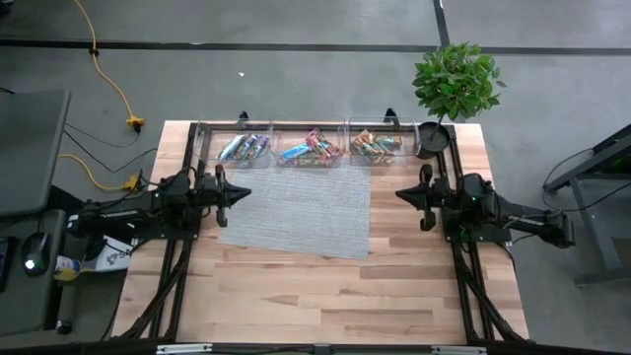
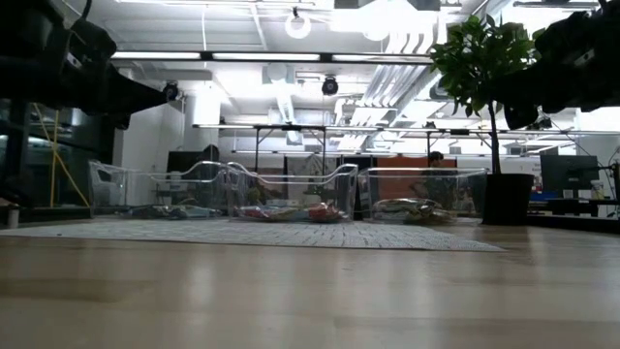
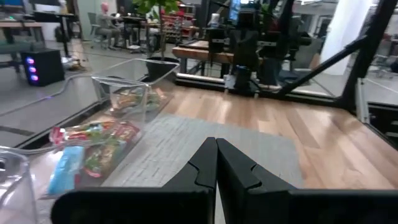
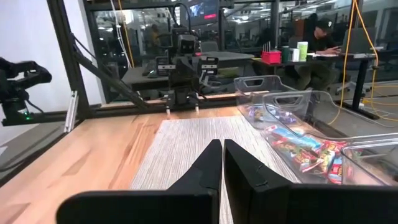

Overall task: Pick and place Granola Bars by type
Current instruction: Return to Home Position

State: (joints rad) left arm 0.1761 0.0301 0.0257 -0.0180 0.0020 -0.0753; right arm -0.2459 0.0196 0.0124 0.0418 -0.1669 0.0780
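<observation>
The granola bars lie in three clear bins along the table's far edge: blue-silver ones in the left bin (image 1: 244,148), a mix of blue, red and green ones in the middle bin (image 1: 312,150), green-orange ones in the right bin (image 1: 375,146). My left gripper (image 1: 245,193) hovers shut above the grey mat's left edge (image 1: 296,212). Shut as well, my right gripper (image 1: 402,194) hovers off the mat's right edge. In the left wrist view the mixed bars (image 3: 93,149) show beside my shut fingers (image 3: 216,163). The right wrist view shows the bins (image 4: 298,140).
A potted plant (image 1: 449,89) stands at the table's far right corner, next to the right bin. Bare wooden table (image 1: 325,296) stretches from the mat to the near edge. People sit at desks in the room beyond.
</observation>
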